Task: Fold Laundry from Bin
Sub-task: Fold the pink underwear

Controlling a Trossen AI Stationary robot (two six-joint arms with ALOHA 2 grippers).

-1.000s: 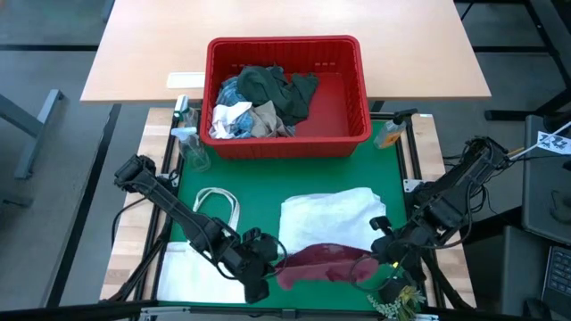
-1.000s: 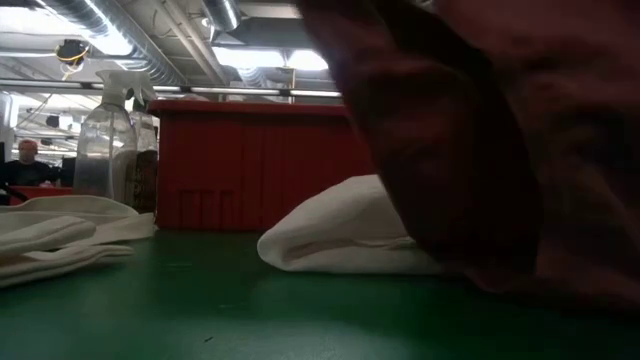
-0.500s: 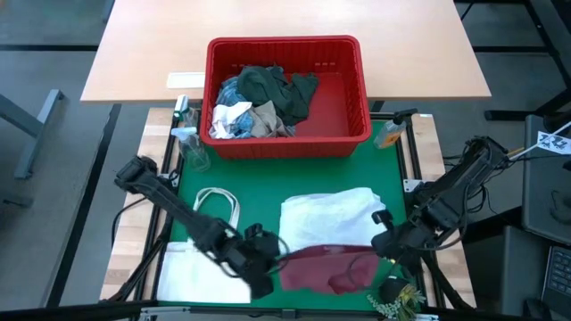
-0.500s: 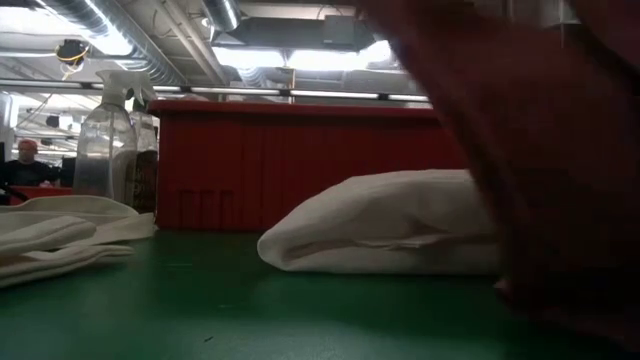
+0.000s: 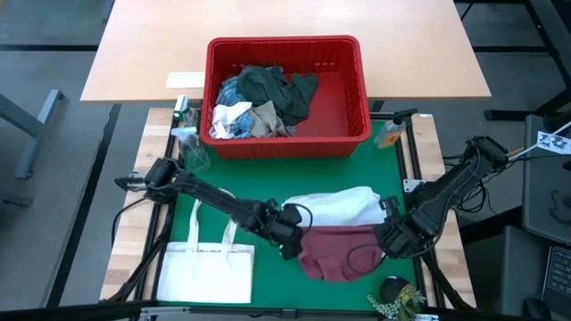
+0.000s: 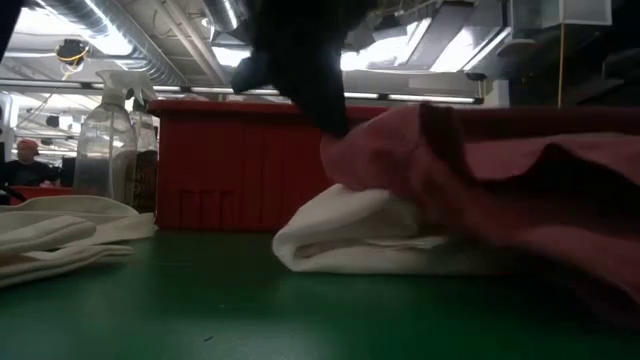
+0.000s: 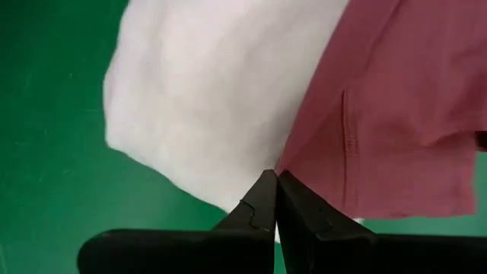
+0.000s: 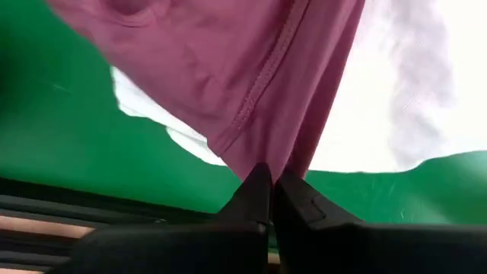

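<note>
Pinching the maroon garment (image 5: 337, 252) from both sides, your left claw (image 5: 292, 239) and right claw (image 5: 390, 239) hold it over the white garment (image 5: 335, 208) near the counter's (image 5: 268, 183) front edge; the bin (image 5: 350, 105) sits at the back.

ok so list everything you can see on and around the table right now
maroon garment: one, maroon, near edge of the mat, partly over the white garment, held at both ends
white garment: one, white, folded, mid mat
bin: one, red, far end of the mat
laundry in the bin: a heap, dark green, blue, white and beige, left part of the bin
tote bag: one, white with handles, near-left corner
spray bottle: one, clear, left of the bin
orange bottle: one, right of the bin
green mat: one, covers the work table
person: one, far off in the room, low view
left claw: shut on the maroon garment's left end
right claw: shut on its right end
</note>
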